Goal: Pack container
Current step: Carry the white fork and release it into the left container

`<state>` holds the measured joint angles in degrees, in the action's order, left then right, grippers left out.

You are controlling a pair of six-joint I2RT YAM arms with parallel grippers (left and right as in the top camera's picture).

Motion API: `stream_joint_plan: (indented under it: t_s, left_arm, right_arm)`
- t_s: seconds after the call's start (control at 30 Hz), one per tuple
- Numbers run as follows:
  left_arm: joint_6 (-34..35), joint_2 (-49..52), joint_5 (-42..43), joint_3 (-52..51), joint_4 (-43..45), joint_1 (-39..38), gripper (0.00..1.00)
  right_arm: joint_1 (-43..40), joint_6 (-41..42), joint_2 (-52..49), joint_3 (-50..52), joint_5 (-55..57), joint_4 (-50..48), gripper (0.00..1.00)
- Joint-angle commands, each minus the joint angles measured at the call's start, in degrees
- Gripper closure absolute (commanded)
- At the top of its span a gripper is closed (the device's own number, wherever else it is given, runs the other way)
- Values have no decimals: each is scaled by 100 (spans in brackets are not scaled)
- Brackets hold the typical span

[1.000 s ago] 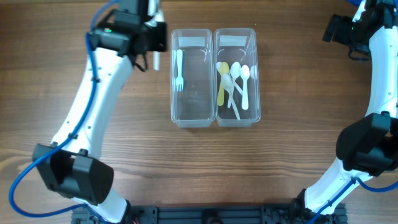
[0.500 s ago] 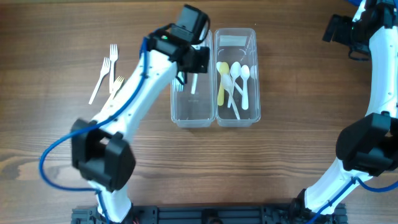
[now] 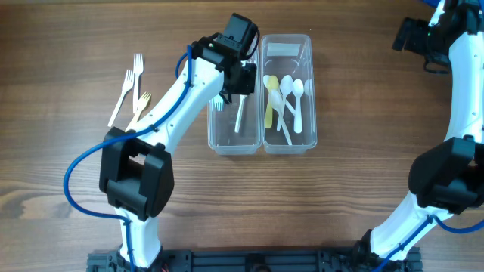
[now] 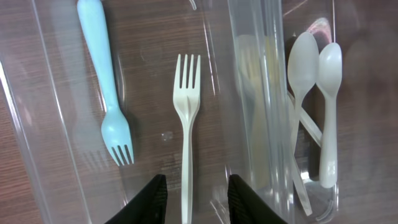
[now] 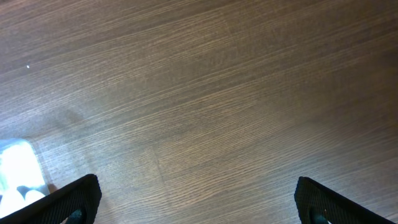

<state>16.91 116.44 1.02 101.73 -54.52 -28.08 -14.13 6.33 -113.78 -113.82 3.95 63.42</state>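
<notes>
Two clear containers stand side by side. The left container (image 3: 212,136) holds a light blue fork (image 4: 106,81) and a white fork (image 4: 186,118), which also shows in the overhead view (image 3: 239,119). The right container (image 3: 311,128) holds a yellow spoon (image 3: 269,106) and several white spoons (image 3: 297,106). My left gripper (image 4: 198,180) hovers over the left container, open, with the white fork lying loose below it. My right gripper (image 5: 196,186) is wide open and empty over bare wood at the far right back (image 3: 412,34).
Loose forks lie on the table left of the containers: two white ones (image 3: 121,94) and a yellowish one (image 3: 141,100). The left arm stretches diagonally from the front left to the containers.
My left arm swung from just left of the containers to over the left container carrying the white fork. The fork now lies in the container beside the blue one. The right arm has not moved.
</notes>
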Motion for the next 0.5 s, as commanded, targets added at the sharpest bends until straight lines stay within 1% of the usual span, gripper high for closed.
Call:
stream_joint_plan:
  t_s: [0.0, 0.03, 0.17, 0.27, 0.3, 0.43, 0.47]
  left_arm:
    - [28, -295, 44, 28, -4, 284, 60]
    - [28, -378, 42, 28, -22, 372, 58]
    - [26, -787, -164, 28, -120, 850, 57]
    - [0, -1032, -310, 28, -275, 1283, 62]
    - [2, -1082, -321, 28, -332, 1401, 62]
    - [-37, -1156, -415, 28, -841, 1974, 58]
    - [-149, -1152, -409, 26, -979, 2100, 58]
  right_arm:
    - [28, -33, 37, -81, 76, -20, 0]
    - [28, -31, 37, -81, 76, -20, 0]
    - [28, -31, 37, -81, 76, -20, 0]
    - [28, -33, 37, -81, 76, -20, 0]
    - [28, -28, 37, -81, 76, -20, 0]
    - [28, -31, 37, -81, 76, -20, 0]
    - [28, -31, 37, -81, 74, -20, 0]
